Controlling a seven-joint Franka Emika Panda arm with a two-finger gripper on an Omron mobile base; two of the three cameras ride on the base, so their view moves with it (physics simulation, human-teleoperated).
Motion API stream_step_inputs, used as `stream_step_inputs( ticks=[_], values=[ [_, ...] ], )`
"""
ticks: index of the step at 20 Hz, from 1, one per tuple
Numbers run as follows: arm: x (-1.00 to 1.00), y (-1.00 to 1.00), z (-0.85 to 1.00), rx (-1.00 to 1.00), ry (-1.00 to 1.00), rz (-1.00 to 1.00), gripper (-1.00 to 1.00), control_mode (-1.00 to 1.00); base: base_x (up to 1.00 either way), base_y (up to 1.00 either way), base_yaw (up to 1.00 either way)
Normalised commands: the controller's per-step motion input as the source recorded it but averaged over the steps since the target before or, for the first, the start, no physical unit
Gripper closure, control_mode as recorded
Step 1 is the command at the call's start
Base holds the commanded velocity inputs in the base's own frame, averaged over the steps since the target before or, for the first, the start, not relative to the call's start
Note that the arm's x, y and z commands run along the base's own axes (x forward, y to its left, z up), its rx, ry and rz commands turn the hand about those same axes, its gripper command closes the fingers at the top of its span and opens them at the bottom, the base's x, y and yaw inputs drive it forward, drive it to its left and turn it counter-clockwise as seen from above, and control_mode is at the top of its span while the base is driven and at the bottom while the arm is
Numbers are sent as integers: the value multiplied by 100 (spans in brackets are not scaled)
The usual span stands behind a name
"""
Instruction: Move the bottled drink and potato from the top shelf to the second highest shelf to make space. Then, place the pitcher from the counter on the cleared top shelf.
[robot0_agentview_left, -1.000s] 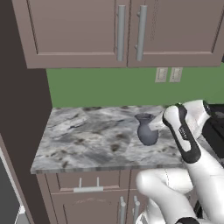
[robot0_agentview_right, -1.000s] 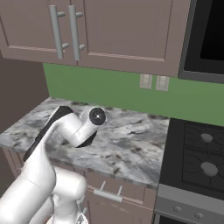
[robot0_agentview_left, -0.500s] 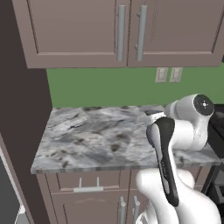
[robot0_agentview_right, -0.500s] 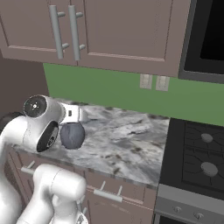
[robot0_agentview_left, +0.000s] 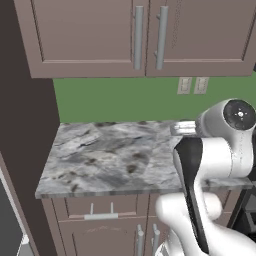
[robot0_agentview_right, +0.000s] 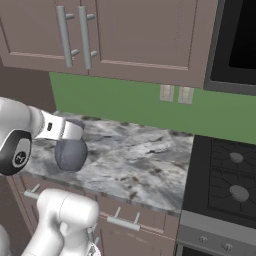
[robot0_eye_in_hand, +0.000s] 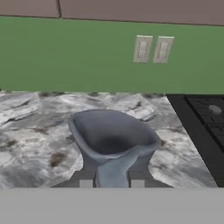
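From behind the arm on its left, the grey-white marbled stone counter (robot0_agentview_left: 110, 157) runs under brown wall cabinets (robot0_agentview_left: 145, 35) and a green backsplash (robot0_agentview_left: 115, 100) with two pale wall outlets (robot0_agentview_left: 192, 85). The white arm bulks up in the lower right, folded over the counter's right end, and hides whatever it carries from this side.

From the right, the dark blue-grey rounded pitcher (robot0_agentview_right: 71, 152) hangs at the end of the white arm, over the left part of the counter (robot0_agentview_right: 135, 155). Its round belly shows below the wrist, and I cannot tell whether it touches the stone. A black stove (robot0_agentview_right: 225, 175) with round burners sits just beside the counter's right end.

Looking along the hand, the gripper (robot0_eye_in_hand: 112, 181) has its two grey fingertips (robot0_eye_in_hand: 85, 180) set one on each side of the pitcher's (robot0_eye_in_hand: 111, 140) narrowed neck, pressed against it, so the jaws are clamped on the pitcher. Its flared lip opens toward the backsplash (robot0_eye_in_hand: 78, 57), with the counter (robot0_eye_in_hand: 35, 127) spreading behind it and the stove (robot0_eye_in_hand: 205, 118) off to the right.
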Motion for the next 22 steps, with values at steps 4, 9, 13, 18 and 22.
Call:
stream_step_inputs(
  ticks=[4,9,13,18,22],
  values=[
    [-15,-1,0,0,-16,2,100,-100,0,0,0],
    [-8,-11,0,0,-13,10,100,-100,0,0,0],
    [0,0,0,0,0,4,100,-100,0,0,0],
    [0,0,0,0,0,0,100,100,0,0,0],
    [0,0,0,0,0,0,100,100,-54,0,17]
  ],
)
